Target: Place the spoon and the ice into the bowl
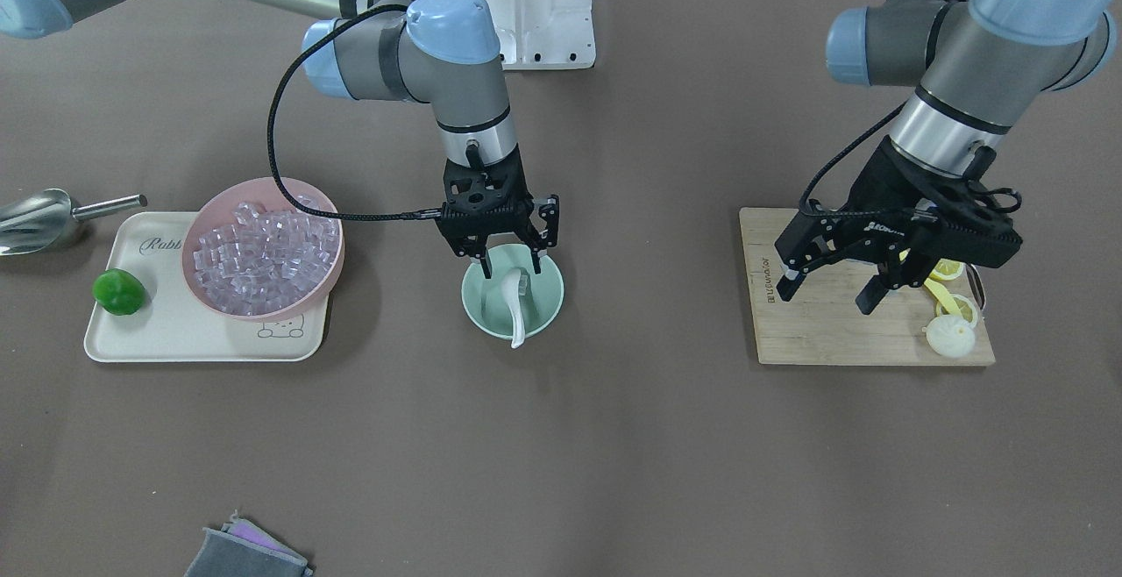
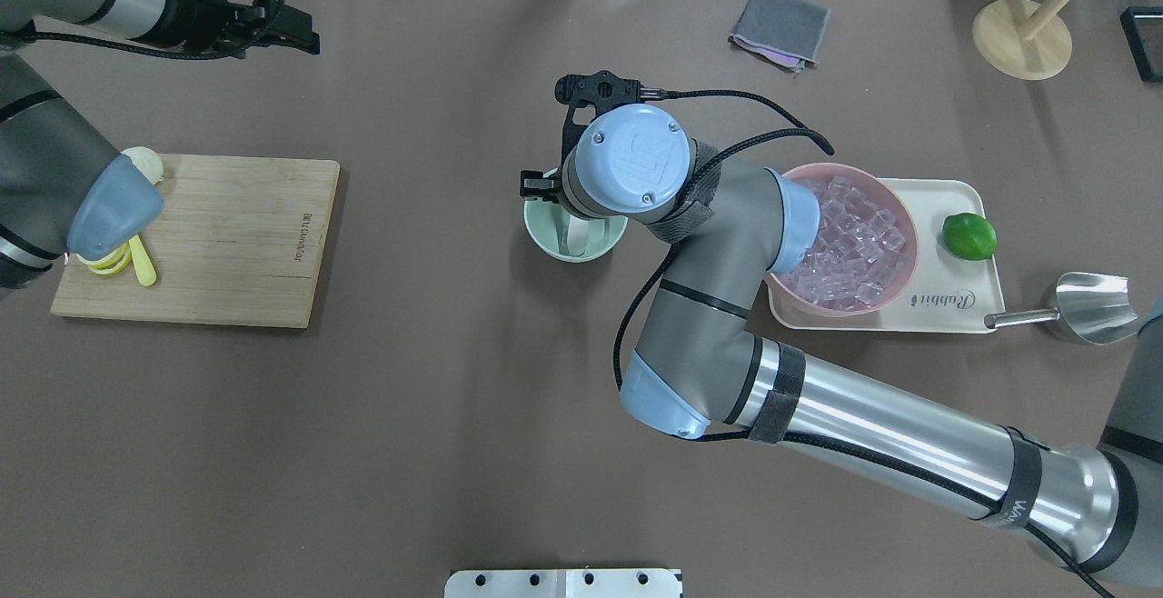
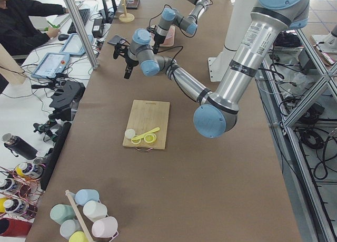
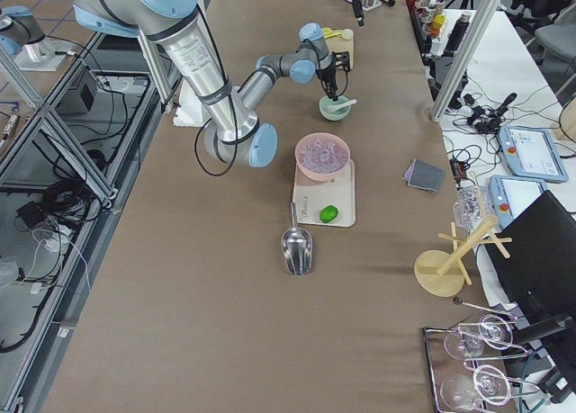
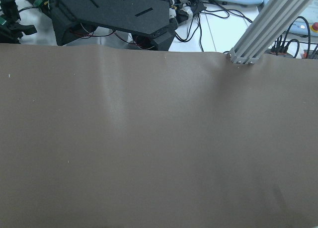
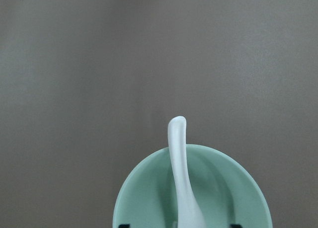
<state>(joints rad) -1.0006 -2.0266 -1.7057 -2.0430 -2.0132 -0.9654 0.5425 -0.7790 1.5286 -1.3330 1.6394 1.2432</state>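
Spoon [image 1: 518, 321] handle overhanging bowl [image 1: 550, 301] rim, right gripper [image 1: 509, 265] spread above

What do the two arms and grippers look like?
The right arm and left arm: silver tubes, grey joints, light-blue caps. One right-arm cap shows a UR logo. A black braided cable runs along the right arm, which also wears black straps. The right gripper and left gripper are black, two-fingered; the left carries white lettering.

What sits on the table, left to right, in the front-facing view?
Left to right: scoop, lime, pink bowl, green bowl, board.
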